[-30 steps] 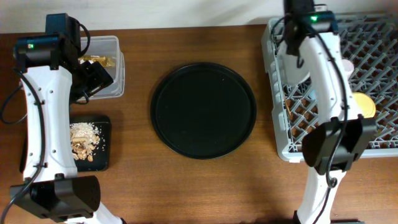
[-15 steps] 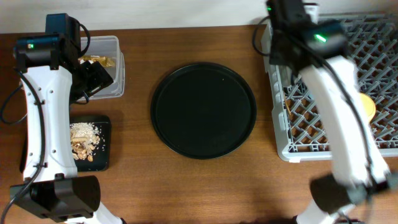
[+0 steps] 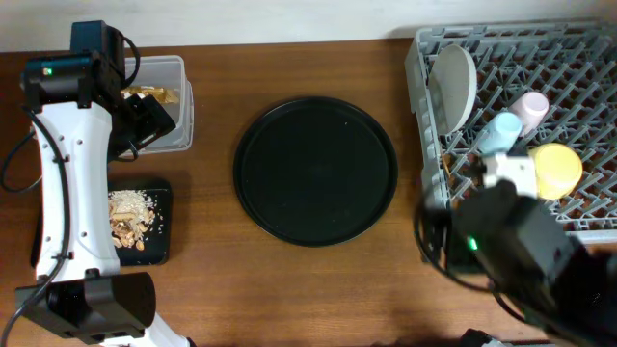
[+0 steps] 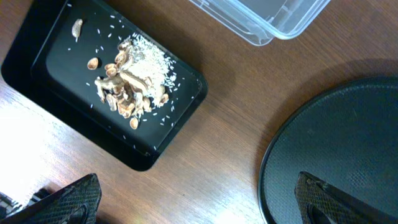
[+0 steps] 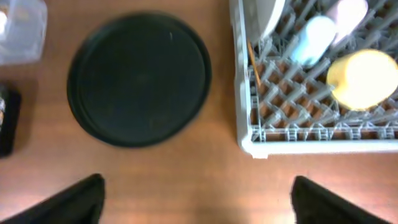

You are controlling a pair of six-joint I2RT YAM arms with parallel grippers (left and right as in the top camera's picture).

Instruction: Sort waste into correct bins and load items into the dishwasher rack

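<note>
Left pincer [image 4: 199, 208] & right pincer [image 5: 199, 208] wide, empty. Plate [image 3: 453, 85] in rack [image 3: 417, 96]: stiff, slick, prob fragile; we'd pinch its rim.

A round black tray [image 3: 315, 171] lies flat near the middle of the wooden bench [image 3: 289, 289]. It is shallow, with a low raised rim running all the way around and a matte, dark surface. A tiny pale speck shows on it near the far right part of the rim. The bench is brown, with the grain running left to right. Along its far edge stands a pale wall [image 3: 289, 19]. Well to the right of the tray, a thin wooden chopstick [image 5: 253, 62] stands slanted; the right wrist view shows it blurred.
</note>
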